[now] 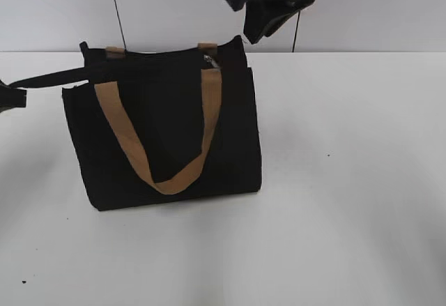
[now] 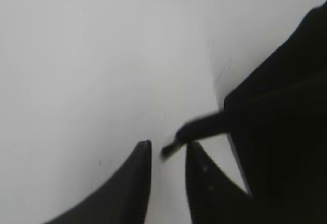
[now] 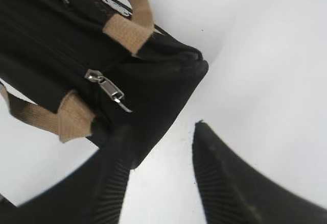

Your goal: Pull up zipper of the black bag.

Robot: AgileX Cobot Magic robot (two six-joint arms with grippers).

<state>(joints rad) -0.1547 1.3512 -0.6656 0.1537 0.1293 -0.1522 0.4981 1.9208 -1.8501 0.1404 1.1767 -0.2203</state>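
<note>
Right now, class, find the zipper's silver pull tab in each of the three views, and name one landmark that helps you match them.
Exterior view: the zipper pull tab sits at the bag's top edge, right of centre, beside the right tan strap end.
Left wrist view: not in it; only a black strip between the left gripper fingertips.
Right wrist view: left of centre, on the black bag, above the right gripper.
Shared landmark: the tan handle.

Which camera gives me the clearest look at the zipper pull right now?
The right wrist view: the silver zipper pull lies close and sharp on the black bag, between the tan strap ends. The exterior view shows only a small glint at the bag's top edge. The left wrist view shows none.
</note>
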